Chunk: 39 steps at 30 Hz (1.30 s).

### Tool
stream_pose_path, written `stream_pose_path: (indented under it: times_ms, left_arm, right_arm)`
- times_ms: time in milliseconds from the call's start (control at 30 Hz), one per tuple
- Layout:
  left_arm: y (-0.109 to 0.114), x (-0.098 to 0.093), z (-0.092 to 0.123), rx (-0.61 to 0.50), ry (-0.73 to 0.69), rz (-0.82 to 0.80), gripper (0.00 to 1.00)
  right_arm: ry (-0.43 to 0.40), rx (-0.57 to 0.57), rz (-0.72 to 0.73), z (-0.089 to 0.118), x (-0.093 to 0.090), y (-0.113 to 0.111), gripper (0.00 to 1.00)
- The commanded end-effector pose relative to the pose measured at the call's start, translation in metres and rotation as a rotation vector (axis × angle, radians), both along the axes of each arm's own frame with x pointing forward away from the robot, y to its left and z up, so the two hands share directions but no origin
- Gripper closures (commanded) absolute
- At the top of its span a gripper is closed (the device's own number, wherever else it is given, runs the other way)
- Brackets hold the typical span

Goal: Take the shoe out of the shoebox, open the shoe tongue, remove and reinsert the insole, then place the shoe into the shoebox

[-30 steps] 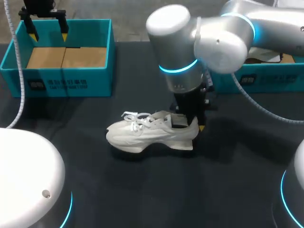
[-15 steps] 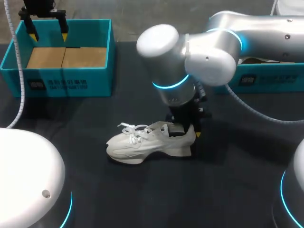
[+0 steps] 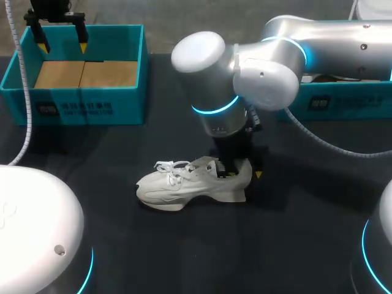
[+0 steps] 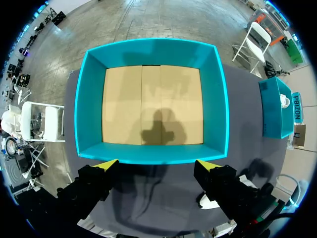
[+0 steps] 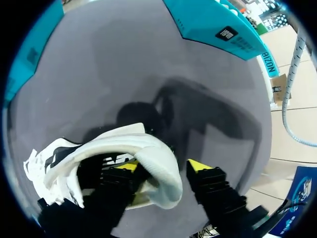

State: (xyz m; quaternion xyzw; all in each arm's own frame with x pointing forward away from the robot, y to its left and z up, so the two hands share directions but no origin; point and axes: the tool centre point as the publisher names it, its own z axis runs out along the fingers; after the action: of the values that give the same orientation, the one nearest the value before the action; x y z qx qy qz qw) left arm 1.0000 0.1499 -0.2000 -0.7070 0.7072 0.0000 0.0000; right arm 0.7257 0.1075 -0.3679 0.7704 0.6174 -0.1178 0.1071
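white shoe (image 3: pixel 184 184): lies on its sole on the dark table (image 3: pixel 306 233), lower centre of the head view, toe toward the left, heel toward the right, laces loose over the tongue; outside the shoebox. shoebox (image 3: pixel 73 107): teal, open-topped, upper left of the head view, well apart from the shoe, a bare cardboard floor inside. right gripper (image 3: pixel 244 174): comes down at the heel from the arm entering at the right; in the right wrist view one finger (image 5: pixel 130 166) sits inside the shoe opening and the other behind the heel, the heel wall clamped between them. left gripper (image 3: pixel 61 33): hangs over the far wall of the shoebox, fingers spread wide, grasping nothing; the left wrist view looks straight down into the box (image 4: pixel 151 44). second teal box (image 3: pixel 343 101): upper right, partly behind the right arm.
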Motion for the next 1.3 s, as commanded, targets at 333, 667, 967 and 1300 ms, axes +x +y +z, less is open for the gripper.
stream_pose_path:
  times_ms: [333,667,967,1300]
  left_arm:
    - [0.000,0.000,0.000,0.000,0.000,0.000,0.00]
    - [0.000,0.000,0.000,0.000,0.000,0.000,0.00]
    - [0.000,0.000,0.000,0.000,0.000,0.000,0.00]
    - [0.000,0.000,0.000,0.000,0.000,0.000,0.00]
  right_arm:
    - [-0.122,0.150,-0.022,0.056,-0.015,0.001,0.00]
    - [-0.098,0.296,0.463,0.091,-0.015,-0.005,0.00]
    - [-0.131,0.430,0.816,0.107,-0.010,0.001,0.00]
    - [-0.131,0.430,0.816,0.107,-0.010,0.001,0.00]
